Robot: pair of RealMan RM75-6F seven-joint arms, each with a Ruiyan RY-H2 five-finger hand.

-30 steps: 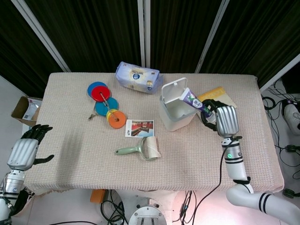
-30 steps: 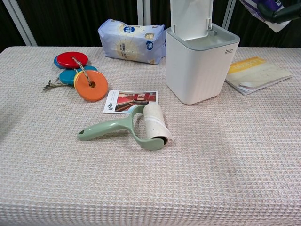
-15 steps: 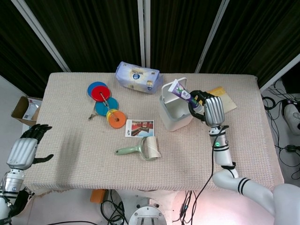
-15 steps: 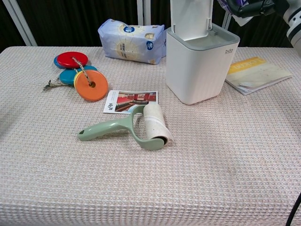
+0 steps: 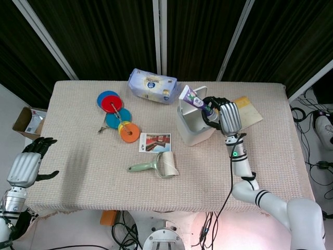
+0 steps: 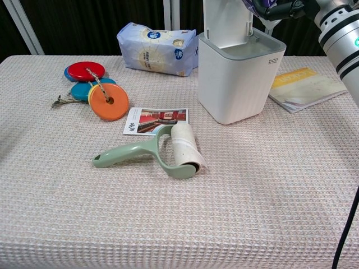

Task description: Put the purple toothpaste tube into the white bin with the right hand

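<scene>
The purple toothpaste tube (image 5: 191, 98) is held in my right hand (image 5: 217, 111), tilted, with its flat end up and to the left. It hangs over the open top of the white bin (image 5: 193, 124), whose lid stands up at the back. In the chest view the fingers of the right hand (image 6: 279, 9) and a sliver of the tube show at the top edge, above the white bin (image 6: 238, 78), with the forearm to the right. My left hand (image 5: 28, 163) hovers off the table's left edge, fingers apart, holding nothing.
A green lint roller (image 5: 155, 166) and a photo card (image 5: 155, 142) lie left of the bin. Coloured discs on a string (image 5: 116, 114) sit further left. A tissue pack (image 5: 152, 86) lies behind, and a yellow booklet (image 6: 307, 88) lies to the bin's right.
My right hand has carried the tube leftward, from beside the bin's right rim to above its opening. The left hand has barely moved.
</scene>
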